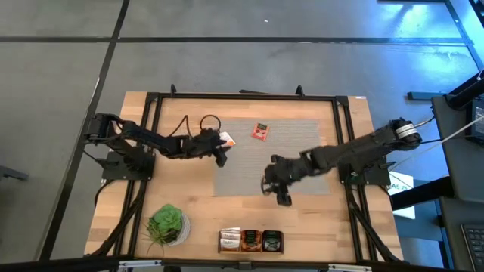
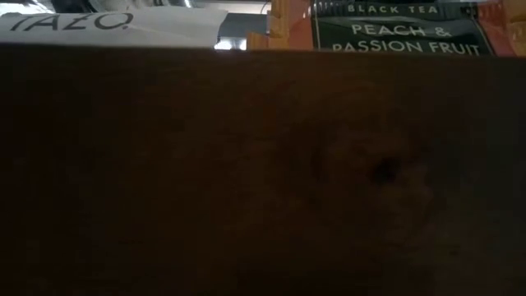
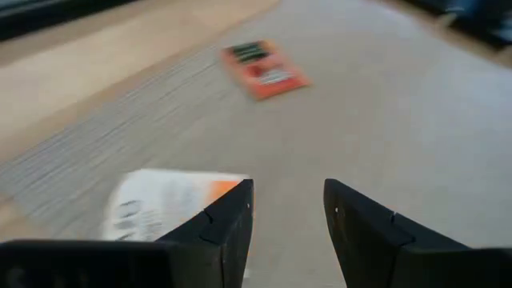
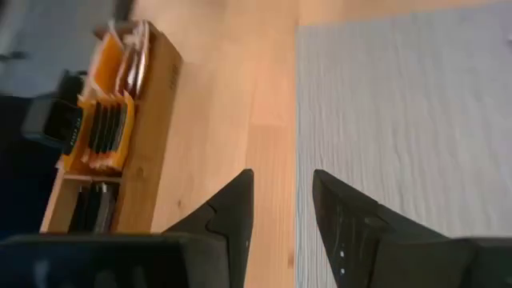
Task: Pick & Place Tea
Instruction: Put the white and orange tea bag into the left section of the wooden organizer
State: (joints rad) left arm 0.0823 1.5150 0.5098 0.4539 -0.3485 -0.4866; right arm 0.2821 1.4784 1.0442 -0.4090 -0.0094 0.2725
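The left gripper (image 1: 221, 151) sits at the upper-left edge of the grey mat (image 1: 302, 151) in the high view, its jaws spread with nothing between them. A white-and-orange sachet (image 3: 172, 202) lies flat at the lower left of the left wrist view, where one finger shows beside it — touching it or clear of it, I cannot tell which. An orange sachet (image 1: 260, 132) lies alone on the mat, up and to the right of it in the high view.

The likely slip: if the jaws close where they stand, they pinch air, since the flat sachet sits outside the gap. A thin packet flush on the mat also gives little edge to catch.

The right gripper (image 1: 281, 190) hangs over the mat's lower edge, jaws parted and empty.

At the bottom centre of the surface (image 1: 355, 227) stands a wooden box (image 1: 250, 241) with divided compartments — orange and dark sachets stand upright in them. How many it holds cannot be counted.
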